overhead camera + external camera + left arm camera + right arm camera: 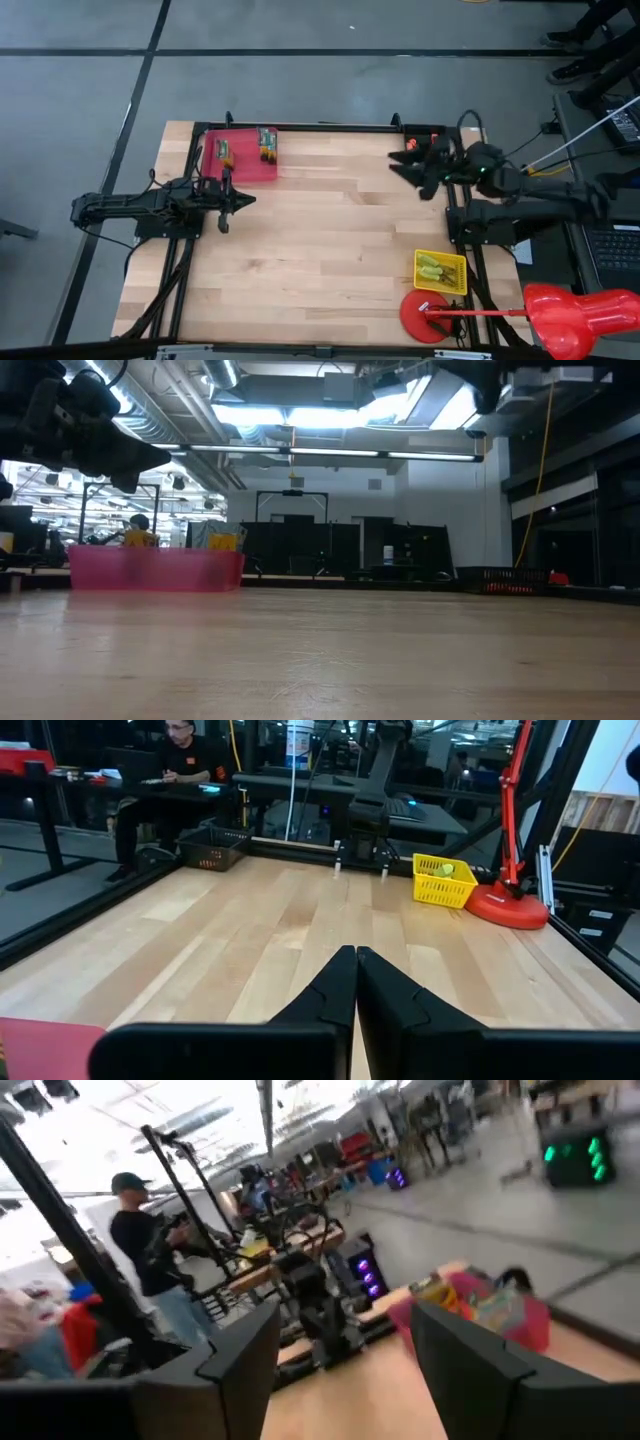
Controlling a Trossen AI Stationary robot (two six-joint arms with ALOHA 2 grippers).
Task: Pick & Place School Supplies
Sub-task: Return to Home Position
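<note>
Both arms were up off the counter (330, 230) and neither held anything. The left arm (150, 208) reached in from its side, and the left jaws were pressed together with nothing between them. They hung over bare wood just beside the edge of the flat pink tray (245, 168).

The right arm (530, 190) was stretched toward the corner on its own side. The right jaws stood wide apart and empty, close to the black bin (212, 847).

The green-and-yellow crayon box (267, 145) lay inside the pink tray, along the edge nearer the middle of the counter. A second small item (224, 152) lay in the tray toward its other side, too small for me to tell what it was.

From table height, a few orange pieces (512, 588) showed low in the black bin.

On the right arm's side, well apart from the bin, sat the yellow mesh basket (457, 285). In it lay yellow-green items (432, 266). I could not make out whether they were the pliers. Just beside the basket stood a red round base (415, 318).

Beyond the counter, one person sat at a desk (185, 760) and another stood in a cap (150, 1260).
</note>
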